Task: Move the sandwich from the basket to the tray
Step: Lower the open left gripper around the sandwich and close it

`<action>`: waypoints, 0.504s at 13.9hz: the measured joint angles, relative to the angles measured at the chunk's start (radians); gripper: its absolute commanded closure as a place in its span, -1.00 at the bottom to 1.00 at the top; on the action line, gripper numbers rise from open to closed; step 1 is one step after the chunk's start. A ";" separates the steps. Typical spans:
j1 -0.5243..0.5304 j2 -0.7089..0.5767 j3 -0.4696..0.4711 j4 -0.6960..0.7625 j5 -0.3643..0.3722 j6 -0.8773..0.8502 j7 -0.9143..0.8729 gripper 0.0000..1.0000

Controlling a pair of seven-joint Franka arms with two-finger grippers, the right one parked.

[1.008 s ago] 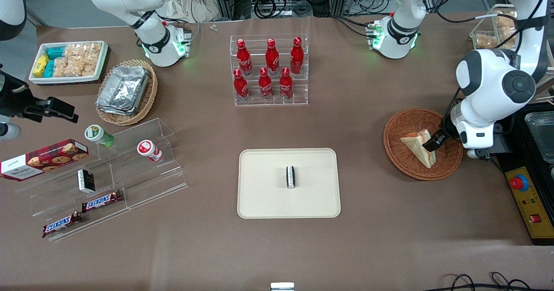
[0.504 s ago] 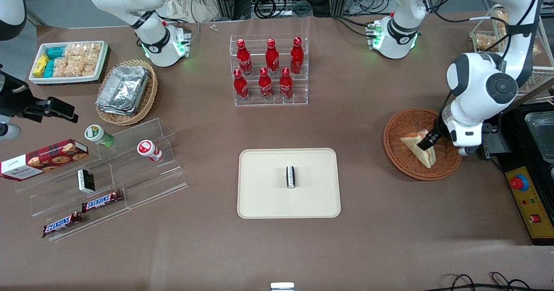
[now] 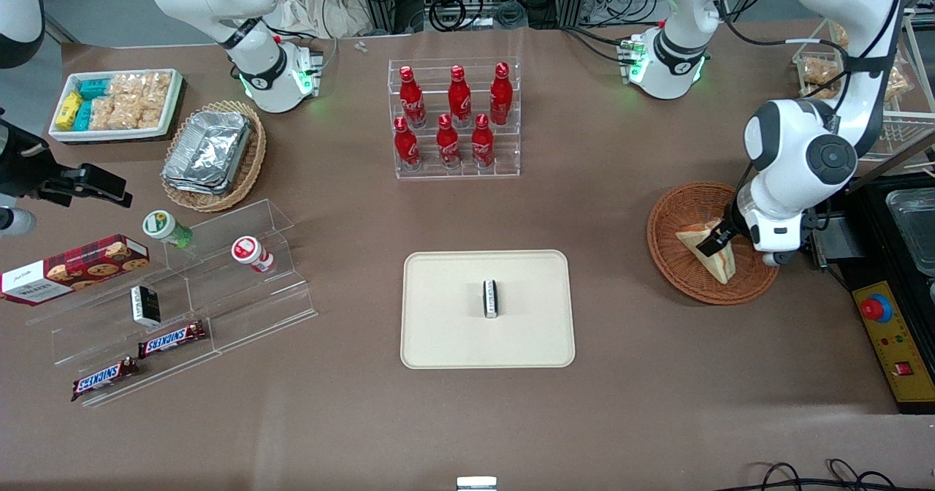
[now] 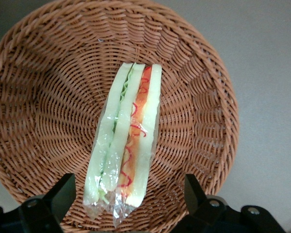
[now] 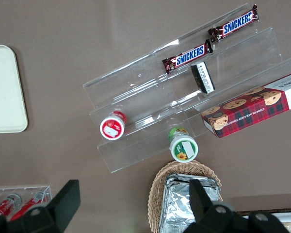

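The sandwich (image 3: 703,245) (image 4: 128,141), a plastic-wrapped white-bread wedge with red and green filling, lies in the round reddish-brown wicker basket (image 3: 668,261) (image 4: 48,97) toward the working arm's end of the table. My gripper (image 3: 719,240) (image 4: 128,188) hangs low over the basket and is open. Its black fingers (image 4: 63,191) stand apart on either side of the sandwich's narrow wrapped end, not touching it. The cream-beige tray (image 3: 453,334) lies at the table's middle, nearer the front camera than the bottle rack.
A small black-and-white packet (image 3: 491,298) stands on the tray. A clear rack of red bottles (image 3: 456,120) stands mid-table. A yellow control box with a red button (image 3: 886,330) lies beside the basket. Acrylic snack shelves (image 3: 182,294) and a foil-tray basket (image 3: 212,153) sit toward the parked arm's end.
The working arm's elbow and wrist have swung slightly toward the table's middle, shifting my gripper a little along the sandwich. The sandwich and basket have not moved.
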 measured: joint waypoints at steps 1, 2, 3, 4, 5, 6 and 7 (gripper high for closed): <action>0.000 0.008 0.000 -0.004 0.000 0.008 0.000 -0.99; 0.000 0.014 0.000 -0.006 0.000 0.013 0.000 -1.00; 0.000 0.022 0.000 -0.009 0.000 0.019 0.000 -0.99; 0.000 0.030 0.000 -0.012 0.000 0.029 0.000 -0.98; 0.000 0.039 0.000 -0.014 0.000 0.037 0.000 -0.71; 0.000 0.048 0.000 -0.016 0.000 0.043 0.001 -0.10; 0.000 0.057 0.000 -0.017 0.005 0.048 0.002 0.37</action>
